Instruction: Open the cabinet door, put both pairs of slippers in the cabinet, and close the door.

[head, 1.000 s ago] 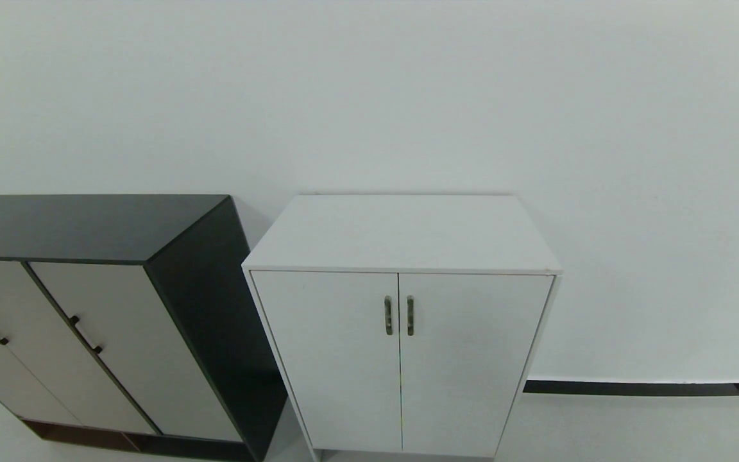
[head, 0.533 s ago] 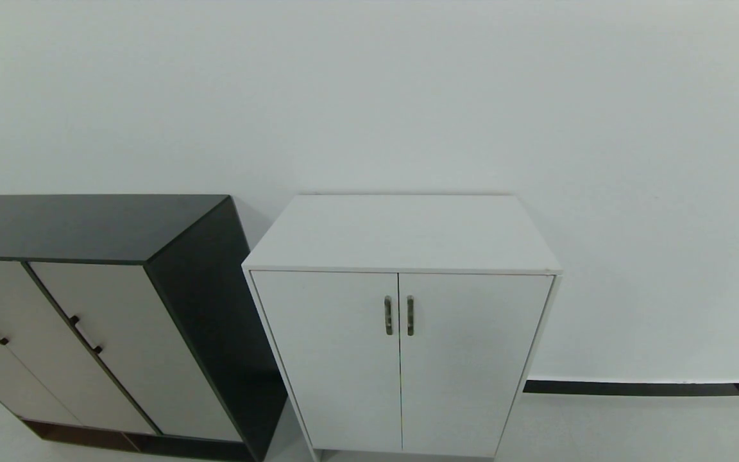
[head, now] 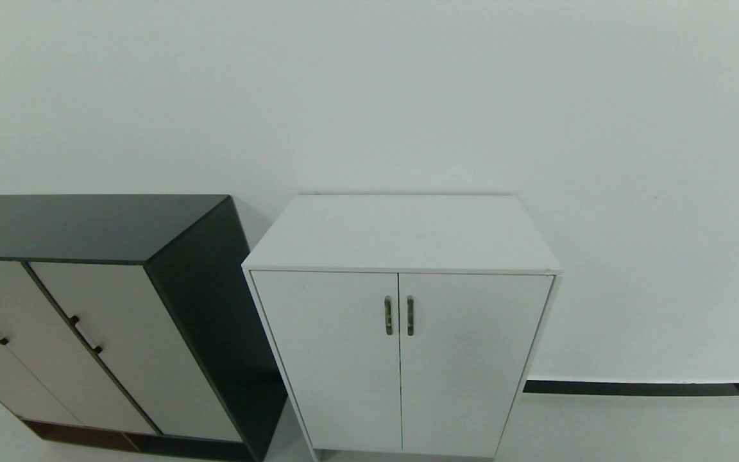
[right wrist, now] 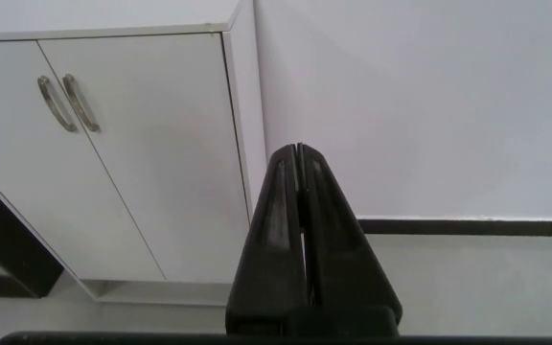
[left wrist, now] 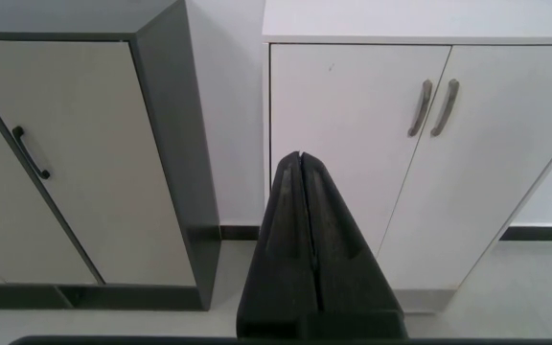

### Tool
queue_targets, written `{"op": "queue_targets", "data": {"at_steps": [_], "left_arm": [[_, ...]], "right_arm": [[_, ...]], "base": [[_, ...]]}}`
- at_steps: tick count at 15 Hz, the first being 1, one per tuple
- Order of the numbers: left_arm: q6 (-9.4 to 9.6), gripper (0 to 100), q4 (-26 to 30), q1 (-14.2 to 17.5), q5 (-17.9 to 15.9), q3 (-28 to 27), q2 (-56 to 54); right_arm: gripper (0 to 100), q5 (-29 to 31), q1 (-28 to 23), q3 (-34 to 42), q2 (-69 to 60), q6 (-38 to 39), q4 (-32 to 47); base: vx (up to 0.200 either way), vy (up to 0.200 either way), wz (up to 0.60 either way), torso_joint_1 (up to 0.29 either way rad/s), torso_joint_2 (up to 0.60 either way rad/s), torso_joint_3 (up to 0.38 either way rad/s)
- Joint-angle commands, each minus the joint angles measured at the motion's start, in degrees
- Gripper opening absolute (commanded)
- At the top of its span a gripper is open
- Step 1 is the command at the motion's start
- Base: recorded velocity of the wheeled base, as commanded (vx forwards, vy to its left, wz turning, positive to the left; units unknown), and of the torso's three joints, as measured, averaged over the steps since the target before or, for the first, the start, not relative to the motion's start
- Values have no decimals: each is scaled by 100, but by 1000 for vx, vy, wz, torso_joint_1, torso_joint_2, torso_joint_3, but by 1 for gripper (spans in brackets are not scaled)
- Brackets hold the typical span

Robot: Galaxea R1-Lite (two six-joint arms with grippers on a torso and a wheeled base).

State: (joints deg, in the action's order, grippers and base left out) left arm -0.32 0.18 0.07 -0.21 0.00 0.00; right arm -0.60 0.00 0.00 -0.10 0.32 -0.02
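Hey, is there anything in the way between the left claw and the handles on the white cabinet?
Nothing visible. The left claw, shut, faces the white cabinet with open space up to its two handles; both doors are closed.

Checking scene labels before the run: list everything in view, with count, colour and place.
white cabinet: 1, white, centre, against the wall, shut
cabinet handles: 2, dull metal, side by side at its middle seam
dark cabinet: 1, black with pale grey doors, left of the white one
black handles: at least 2, black, on the grey doors
skirting strip: 1, black, foot of the wall, right
left claw: 1, black, shut, facing the cabinets
right claw: 1, black, shut, facing the white cabinet's right side
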Motion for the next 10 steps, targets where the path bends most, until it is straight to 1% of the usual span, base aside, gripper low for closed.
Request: {"op": "queue_targets", "data": {"at_steps": [1, 10], "left_arm": [[-3, 0, -1, 1, 3, 0, 0], [-3, 0, -1, 1, -6, 0, 0]], "right_arm": [[0, -2, 0, 0, 10, 3, 2], [0, -2, 0, 0, 10, 12, 2]], "base": [[0, 0, 0, 0, 0, 0], [0, 0, 0, 0, 0, 0]]}}
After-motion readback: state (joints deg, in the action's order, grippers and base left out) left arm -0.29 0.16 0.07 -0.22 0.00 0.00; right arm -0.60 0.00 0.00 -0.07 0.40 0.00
